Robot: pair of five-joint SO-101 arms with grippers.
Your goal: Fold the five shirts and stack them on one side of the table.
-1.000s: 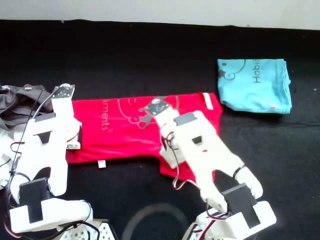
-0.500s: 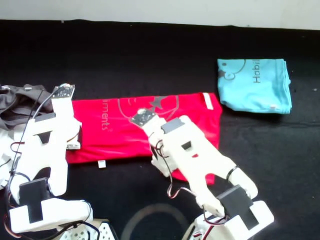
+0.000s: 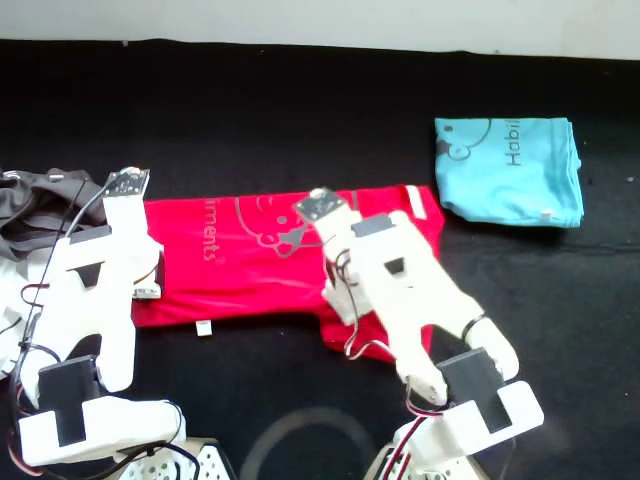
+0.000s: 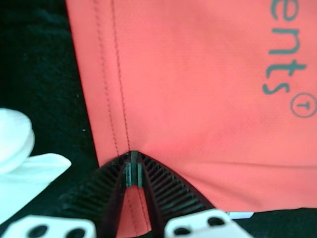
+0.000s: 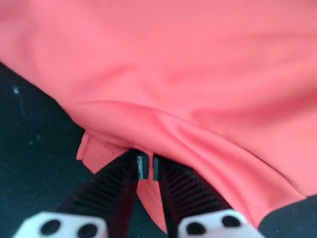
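A red shirt (image 3: 250, 260) lies folded into a long band across the middle of the black table. My left gripper (image 4: 132, 171) is shut on its stitched hem at the band's left end, seen from above under the left arm (image 3: 148, 282). My right gripper (image 5: 144, 167) is shut on a fold of the red shirt (image 5: 198, 64) near its front edge, right of centre, mostly hidden beneath the right arm (image 3: 338, 305). A blue shirt (image 3: 510, 170) lies folded at the far right.
A grey shirt (image 3: 40, 210) lies bunched at the left edge, with white cloth (image 3: 8, 290) in front of it. The black table (image 3: 300, 110) is bare at the back and at the front right.
The right arm swung left and towards the front with the red cloth, then came back right to about where it began. The left arm stayed still.
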